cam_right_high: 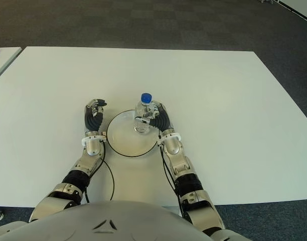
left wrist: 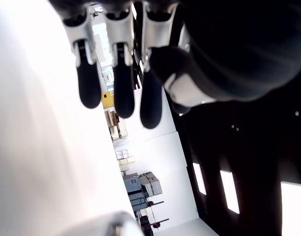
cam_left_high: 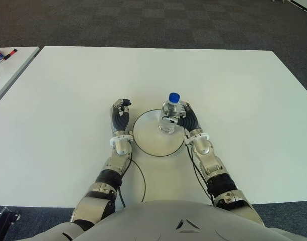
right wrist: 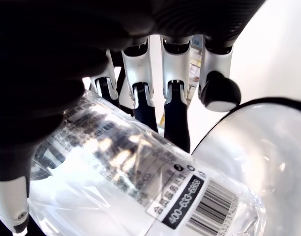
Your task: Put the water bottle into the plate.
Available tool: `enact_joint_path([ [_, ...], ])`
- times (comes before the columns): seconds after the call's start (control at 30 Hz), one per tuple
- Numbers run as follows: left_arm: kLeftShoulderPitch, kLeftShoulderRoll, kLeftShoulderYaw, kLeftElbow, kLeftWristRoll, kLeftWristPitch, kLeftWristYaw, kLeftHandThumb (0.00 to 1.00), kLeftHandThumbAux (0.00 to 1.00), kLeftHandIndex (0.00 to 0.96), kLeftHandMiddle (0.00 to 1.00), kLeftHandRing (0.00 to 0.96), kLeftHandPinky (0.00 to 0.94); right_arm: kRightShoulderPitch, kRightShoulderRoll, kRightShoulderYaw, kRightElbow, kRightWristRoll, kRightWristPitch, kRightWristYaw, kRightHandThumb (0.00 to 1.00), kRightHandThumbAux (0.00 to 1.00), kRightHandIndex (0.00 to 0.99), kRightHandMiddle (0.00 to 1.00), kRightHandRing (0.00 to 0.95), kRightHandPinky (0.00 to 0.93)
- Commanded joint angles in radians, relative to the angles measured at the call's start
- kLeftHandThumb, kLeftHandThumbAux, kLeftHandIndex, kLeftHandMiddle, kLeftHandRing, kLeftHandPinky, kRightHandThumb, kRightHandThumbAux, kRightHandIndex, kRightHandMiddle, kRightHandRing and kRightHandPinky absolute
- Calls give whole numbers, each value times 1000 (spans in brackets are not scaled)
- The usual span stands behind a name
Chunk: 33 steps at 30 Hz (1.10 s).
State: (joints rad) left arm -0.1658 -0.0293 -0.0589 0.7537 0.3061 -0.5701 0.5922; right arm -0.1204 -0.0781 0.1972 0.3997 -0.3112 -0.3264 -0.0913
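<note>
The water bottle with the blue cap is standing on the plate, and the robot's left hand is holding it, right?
Not quite. The right hand holds the water bottle, as the left eye view shows. The bottle, blue cap on top, does stand upright on the plate. The left hand shows beside the plate's left edge and holds nothing.

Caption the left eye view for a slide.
Right hand holds the water bottle upright over the plate; left hand beside it.

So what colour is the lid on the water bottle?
Blue. The water bottle's cap shows best in the left eye view.
</note>
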Motion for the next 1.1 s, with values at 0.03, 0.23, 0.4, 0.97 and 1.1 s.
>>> enact_joint_path([
  [0.03, 4, -7, -8, 17, 10, -2, 7, 838, 677, 410, 456, 382, 420, 4, -8, 25, 34, -12, -11, 19, 860, 672, 412, 542, 873, 854],
  [0.23, 3, -7, -7, 18, 8, -6, 3, 838, 678, 409, 457, 378, 409, -7, -19, 41, 47, -26, -37, 13, 860, 672, 412, 543, 872, 855],
  [0.4, 4, -9, -6, 15, 6, -4, 2, 838, 678, 410, 456, 379, 415, -15, -22, 51, 53, -18, -39, 37, 861, 672, 413, 544, 871, 854],
  [0.97, 5, -6, -8, 15, 11, -12, 2, 837, 679, 398, 467, 401, 426, -20, -30, 76, 24, -40, 8, 53, 859, 672, 411, 541, 878, 858],
  [1.1, 6, -7, -8, 13, 17, -8, 11, 837, 678, 400, 465, 406, 441, -16, -24, 74, 13, -30, 18, 62, 858, 673, 411, 540, 886, 864],
])
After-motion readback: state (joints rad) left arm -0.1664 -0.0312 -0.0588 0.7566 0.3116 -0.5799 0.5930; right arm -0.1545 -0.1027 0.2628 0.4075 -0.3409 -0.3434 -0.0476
